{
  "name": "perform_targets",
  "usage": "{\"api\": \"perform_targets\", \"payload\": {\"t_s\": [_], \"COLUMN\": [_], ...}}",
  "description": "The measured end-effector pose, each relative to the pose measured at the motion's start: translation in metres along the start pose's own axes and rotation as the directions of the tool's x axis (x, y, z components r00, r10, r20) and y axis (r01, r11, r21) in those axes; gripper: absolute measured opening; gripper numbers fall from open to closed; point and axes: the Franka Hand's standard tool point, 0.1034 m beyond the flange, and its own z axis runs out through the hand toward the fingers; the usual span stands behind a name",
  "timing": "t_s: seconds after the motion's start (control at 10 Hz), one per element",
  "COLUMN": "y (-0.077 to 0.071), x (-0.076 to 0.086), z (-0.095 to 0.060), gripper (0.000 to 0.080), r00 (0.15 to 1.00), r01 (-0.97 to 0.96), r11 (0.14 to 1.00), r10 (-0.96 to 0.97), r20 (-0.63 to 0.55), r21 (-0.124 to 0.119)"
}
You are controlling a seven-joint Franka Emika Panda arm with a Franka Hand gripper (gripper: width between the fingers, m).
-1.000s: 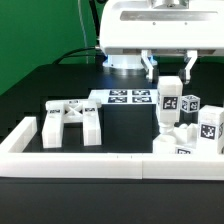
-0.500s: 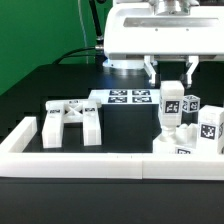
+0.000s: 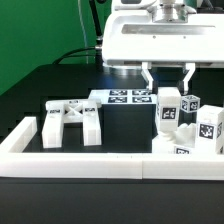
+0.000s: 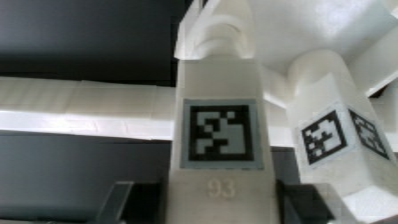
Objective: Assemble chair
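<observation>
My gripper (image 3: 168, 78) is shut on an upright white chair leg (image 3: 169, 106) with a black-and-white tag, at the exterior view's right. Its lower end meets a cluster of white chair parts (image 3: 185, 147) by the border wall. In the wrist view the chair leg (image 4: 221, 130) runs away from the camera between the two dark fingers (image 4: 132, 200). The gripper (image 4: 221, 203) has a finger against each side of it. A second tagged chair part (image 4: 338, 130) stands right beside the leg. A cross-braced frame (image 3: 70, 120) lies apart at the exterior view's left.
The marker board (image 3: 128, 97) lies flat behind the middle of the table. A long white border wall (image 3: 100, 160) runs along the front, with a corner block (image 3: 25, 133) at the exterior view's left. Two tagged white blocks (image 3: 208, 125) (image 3: 190, 102) stand at the far right.
The gripper has come down a little, carrying the leg with it. The chair parts under and beside the leg have shifted slightly left.
</observation>
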Motion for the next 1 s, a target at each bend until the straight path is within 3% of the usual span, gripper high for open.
{"api": "perform_targets", "payload": {"t_s": [0.3, 1.0], "y": [-0.0020, -0.0041], "x": [-0.0008, 0.0011], "z": [0.0081, 0.0099], "gripper": [0.0291, 0.0291], "r00": [1.000, 0.991], "r01": [0.008, 0.013], "r11": [1.000, 1.000], "r10": [-0.008, -0.015], "r20": [-0.027, -0.133], "r21": [-0.004, -0.014]}}
